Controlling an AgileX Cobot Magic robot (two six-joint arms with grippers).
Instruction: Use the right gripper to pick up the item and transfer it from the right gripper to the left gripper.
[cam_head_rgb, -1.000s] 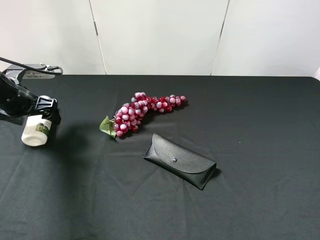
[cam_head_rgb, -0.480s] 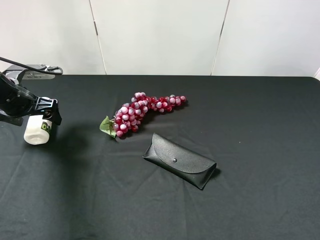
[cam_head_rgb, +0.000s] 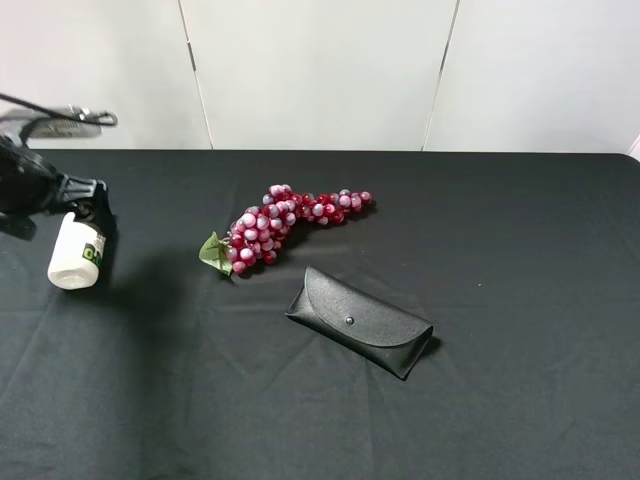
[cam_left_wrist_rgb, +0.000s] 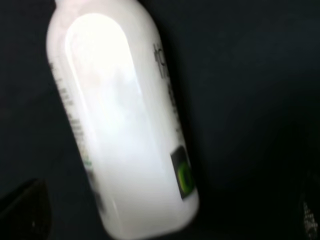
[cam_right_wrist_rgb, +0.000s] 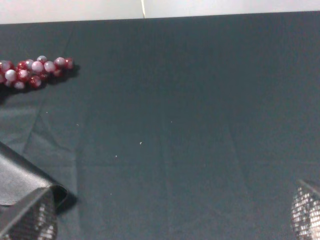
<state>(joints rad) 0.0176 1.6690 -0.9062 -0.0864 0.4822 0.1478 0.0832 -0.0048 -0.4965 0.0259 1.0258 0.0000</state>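
The bottle (cam_head_rgb: 77, 255) lies on its side on the black tablecloth (cam_head_rgb: 500, 260) at the far left of the table, well apart from the grapes (cam_head_rgb: 285, 222) and the glasses case (cam_head_rgb: 362, 320) near the middle. Its long axis runs roughly front to back with a slight slant: the rounded white end points toward the front edge and the neck end points back toward the left gripper (cam_head_rgb: 85, 190). That gripper hovers just behind the bottle with its fingers spread wide and nothing between them. In the left wrist view the bottle (cam_left_wrist_rgb: 122, 125) fills the frame, blurred. The right gripper (cam_right_wrist_rgb: 170, 235) shows only its fingertips (cam_right_wrist_rgb: 306, 210), set wide apart and empty, over bare cloth
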